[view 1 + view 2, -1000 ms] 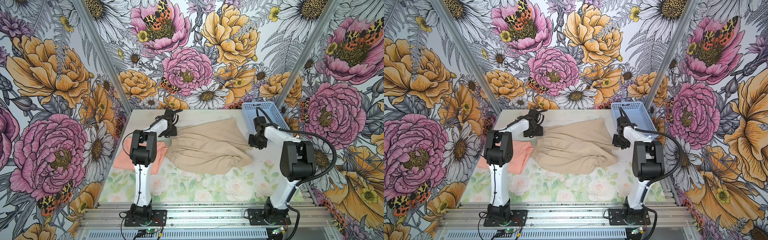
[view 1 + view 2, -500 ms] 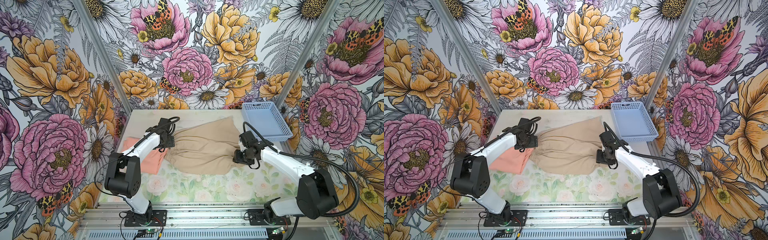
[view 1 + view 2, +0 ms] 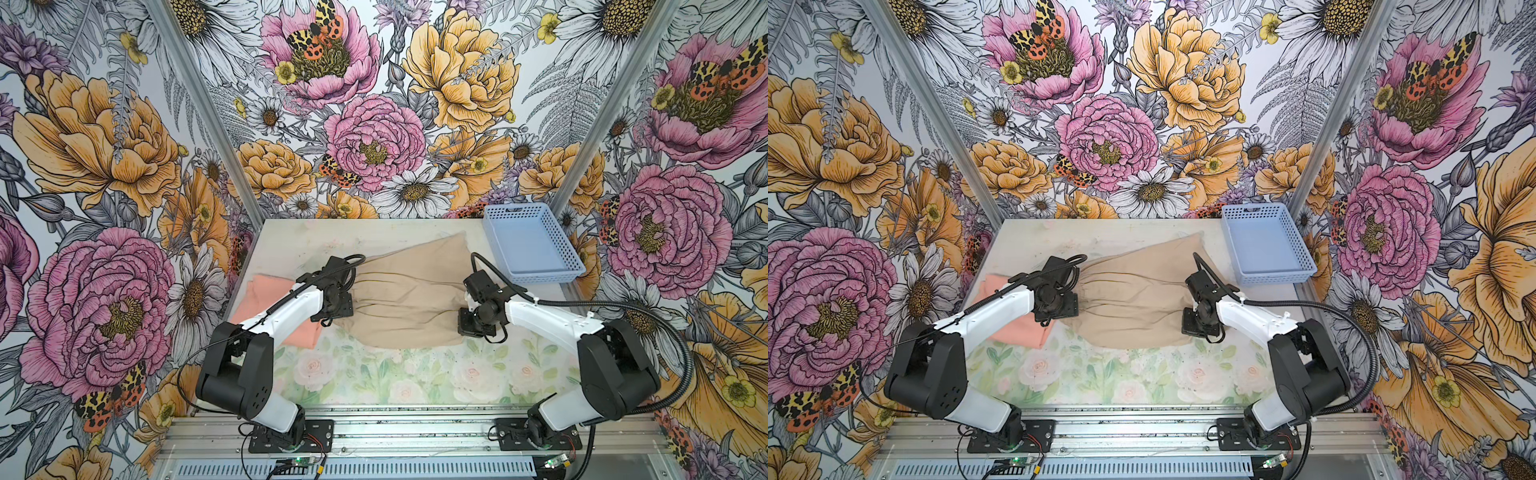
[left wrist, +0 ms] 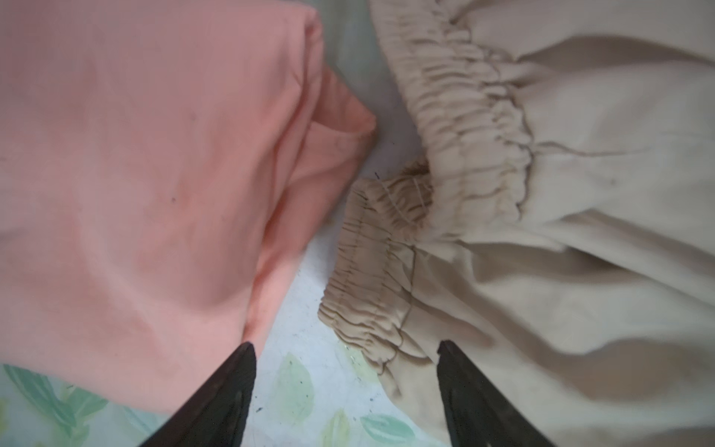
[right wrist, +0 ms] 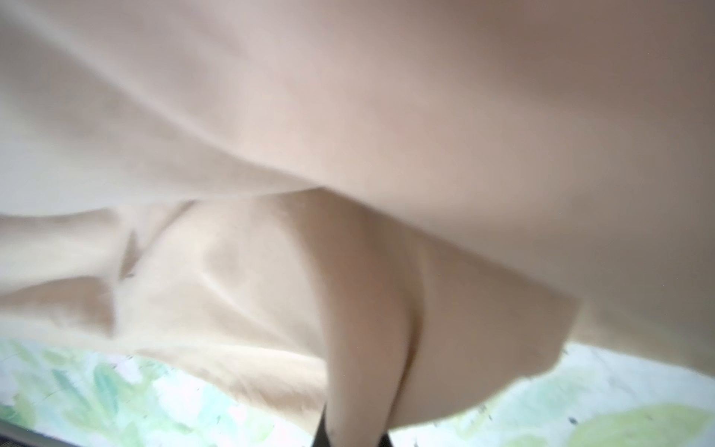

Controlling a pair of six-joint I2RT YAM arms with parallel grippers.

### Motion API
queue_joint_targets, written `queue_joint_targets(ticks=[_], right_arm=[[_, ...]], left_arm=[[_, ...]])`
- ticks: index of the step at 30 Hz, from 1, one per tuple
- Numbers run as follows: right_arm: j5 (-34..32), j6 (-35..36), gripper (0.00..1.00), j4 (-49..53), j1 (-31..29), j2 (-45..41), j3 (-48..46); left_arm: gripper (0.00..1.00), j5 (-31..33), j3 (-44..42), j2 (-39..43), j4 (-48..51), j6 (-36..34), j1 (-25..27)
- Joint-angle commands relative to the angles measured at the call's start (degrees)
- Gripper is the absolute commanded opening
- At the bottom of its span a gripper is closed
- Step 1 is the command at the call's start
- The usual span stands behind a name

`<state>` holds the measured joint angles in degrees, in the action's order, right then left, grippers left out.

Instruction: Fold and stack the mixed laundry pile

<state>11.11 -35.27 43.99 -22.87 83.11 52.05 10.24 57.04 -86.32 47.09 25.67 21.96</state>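
Peach and beige, side by side: right pincer point(image 5: 354, 435) clenched on the beige garment point(image 5: 387, 116), left pincer point(image 4: 345, 344) released.
Only the right wrist view shows the pinched fold; both top views hide it under the wrist. Between the left pincer's spread tips lies bare surface point(image 4: 298, 387), gathered waistband point(image 4: 476, 127) just to one side, peach T-shirt point(image 4: 135, 193) to the other.
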Motion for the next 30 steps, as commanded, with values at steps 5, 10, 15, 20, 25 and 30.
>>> queue_joint_targets(ticks=[5,10,15,20,25,30], right_arm=[[2.4,2.6,0.00,7.3,4.6,-4.2,2.4],[2.7,2.8,0.00,7.3,4.9,-3.7,3.4],[2.5,3.2,0.00,7.2,5.1,-3.3,3.6],[2.2,3.4,0.00,7.2,5.6,-3.4,3.3],[3.1,4.0,0.00,8.1,7.1,-4.3,4.1],[3.0,5.5,0.00,14.6,7.5,-8.5,5.1]], left_arm=[[0.69,-2.0,-5.6,1.4,0.6,9.3,6.6],[0.63,-1.1,-9.4,4.1,-1.7,13.8,7.7],[0.62,0.0,-10.4,4.0,-5.5,13.9,7.0],[0.58,-1.1,-9.7,-0.3,-11.1,11.7,5.3],[0.12,-1.7,-7.4,-4.8,-11.1,10.0,5.0],[0.00,-0.4,-4.4,3.6,-0.8,10.5,6.6]])
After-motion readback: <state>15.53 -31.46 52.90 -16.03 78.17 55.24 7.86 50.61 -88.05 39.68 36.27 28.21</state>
